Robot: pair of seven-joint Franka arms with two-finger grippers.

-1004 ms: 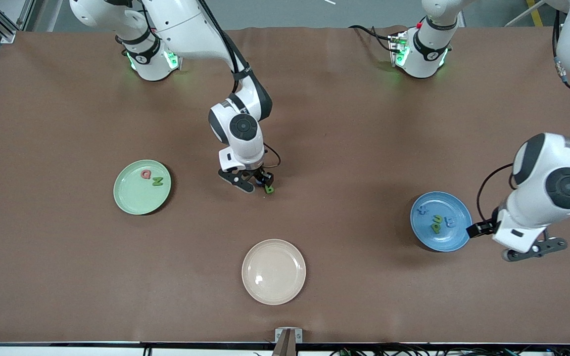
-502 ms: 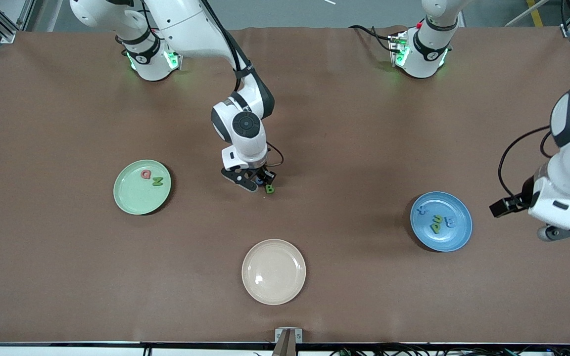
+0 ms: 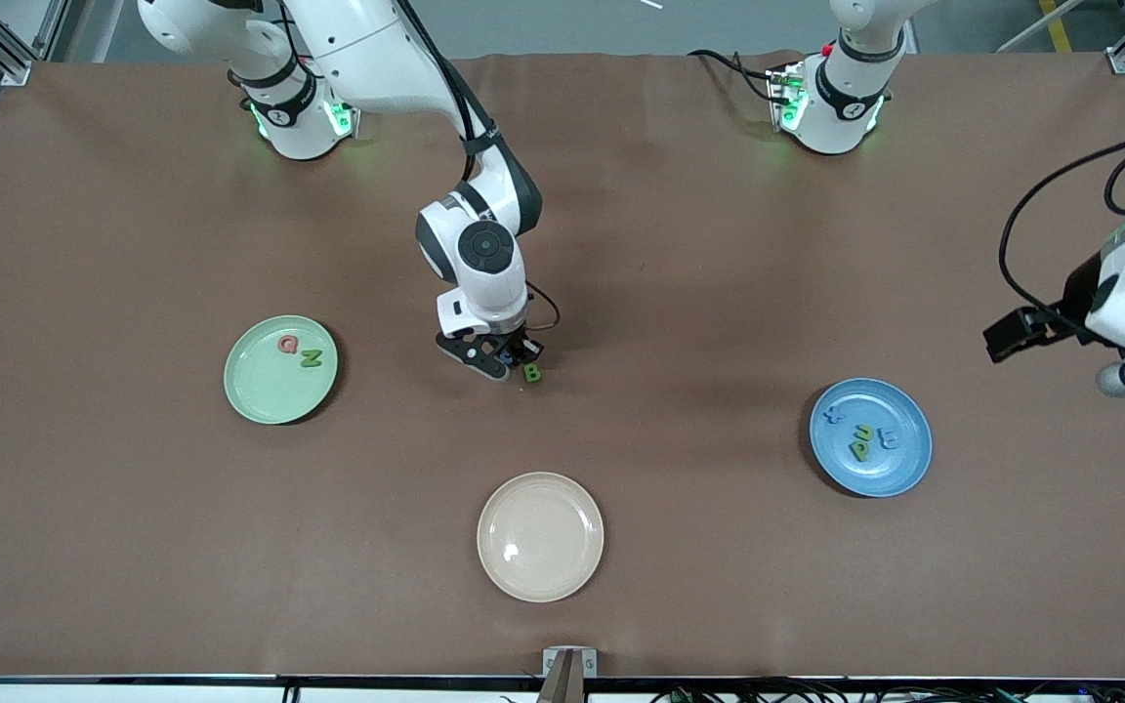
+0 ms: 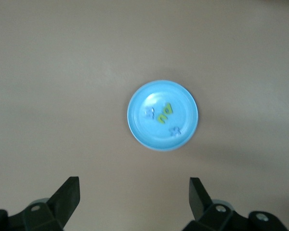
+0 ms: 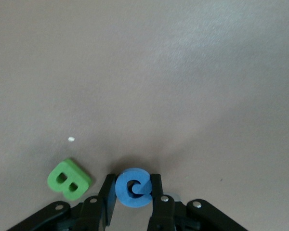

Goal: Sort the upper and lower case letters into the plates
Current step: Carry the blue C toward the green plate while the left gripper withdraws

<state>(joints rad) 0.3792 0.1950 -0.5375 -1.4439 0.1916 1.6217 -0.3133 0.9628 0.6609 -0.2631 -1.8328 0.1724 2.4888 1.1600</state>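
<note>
Right gripper (image 5: 133,204) low on desk (image 3: 680,244), clamped on blue G (image 5: 133,187), green B (image 5: 69,179) just beside. Left gripper (image 4: 134,196) wide open, empty, high over blue plate (image 4: 135,126).

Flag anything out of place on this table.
Nothing stands out. Only the green B lies loose on the table, beside the blue G that the right pincer has closed on; neither is plated yet.
</note>
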